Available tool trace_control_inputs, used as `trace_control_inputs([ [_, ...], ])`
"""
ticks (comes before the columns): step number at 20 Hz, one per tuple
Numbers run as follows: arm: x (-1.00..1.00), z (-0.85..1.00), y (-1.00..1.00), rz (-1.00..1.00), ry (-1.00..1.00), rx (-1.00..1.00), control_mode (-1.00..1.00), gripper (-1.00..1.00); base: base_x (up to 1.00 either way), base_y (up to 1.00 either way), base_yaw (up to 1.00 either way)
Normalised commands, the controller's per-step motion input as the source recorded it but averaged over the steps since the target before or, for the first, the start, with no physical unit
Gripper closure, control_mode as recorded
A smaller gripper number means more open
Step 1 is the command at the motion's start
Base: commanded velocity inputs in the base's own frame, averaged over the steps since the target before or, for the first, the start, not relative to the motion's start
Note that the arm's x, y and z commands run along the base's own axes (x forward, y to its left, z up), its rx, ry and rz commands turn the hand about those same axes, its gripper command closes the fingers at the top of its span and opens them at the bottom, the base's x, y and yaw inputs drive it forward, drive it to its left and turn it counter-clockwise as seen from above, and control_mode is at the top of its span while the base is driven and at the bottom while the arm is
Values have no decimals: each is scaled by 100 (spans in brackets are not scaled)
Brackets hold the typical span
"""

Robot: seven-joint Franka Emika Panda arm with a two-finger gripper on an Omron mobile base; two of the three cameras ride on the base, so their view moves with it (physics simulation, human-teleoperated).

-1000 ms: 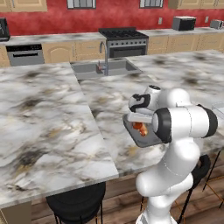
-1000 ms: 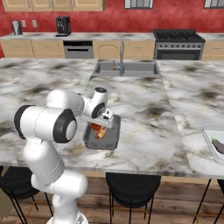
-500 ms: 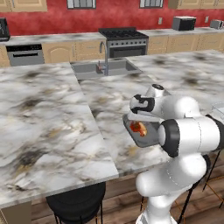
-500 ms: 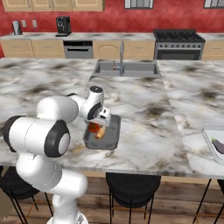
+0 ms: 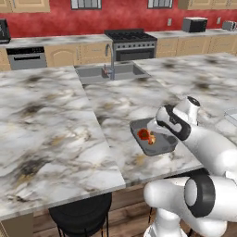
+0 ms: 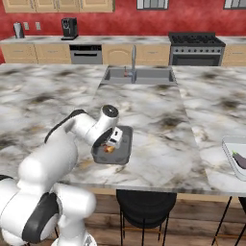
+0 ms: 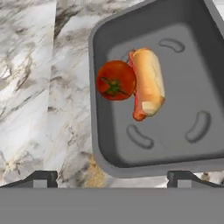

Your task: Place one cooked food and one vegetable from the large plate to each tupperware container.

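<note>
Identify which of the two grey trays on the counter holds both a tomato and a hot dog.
The darker grey tray directly under the gripper, holding the tomato beside the hot dog; the light grey tray sits far right.

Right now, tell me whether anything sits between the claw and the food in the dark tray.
Nothing visible does. The open claw hangs above the dark tray, where the tomato and hot dog lie side by side, uncovered.

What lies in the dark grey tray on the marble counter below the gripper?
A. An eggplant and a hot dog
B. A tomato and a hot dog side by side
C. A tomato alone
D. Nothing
B: in the hand view the dark grey tray holds a red tomato touching a hot dog in its bun, with the open gripper above them holding nothing.
</note>
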Motion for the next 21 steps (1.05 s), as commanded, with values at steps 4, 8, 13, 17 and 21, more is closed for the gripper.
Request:
trace_control_inputs([
  [4, -100, 56, 0, 0, -29, 8, -100, -100, 0, 0, 0],
  [8, -83, 82, 2, 0, -14, 0, -100, -100, 0, 0, 0],
  [13, -72, 97, 0, -2, -1, -6, -100, -100, 0, 0, 0],
  [17, -74, 94, 0, -3, 1, 0, -100, -100, 0, 0, 0],
  [21, -84, 95, 0, 0, 0, 0, -100, -100, 0, 0, 0],
])
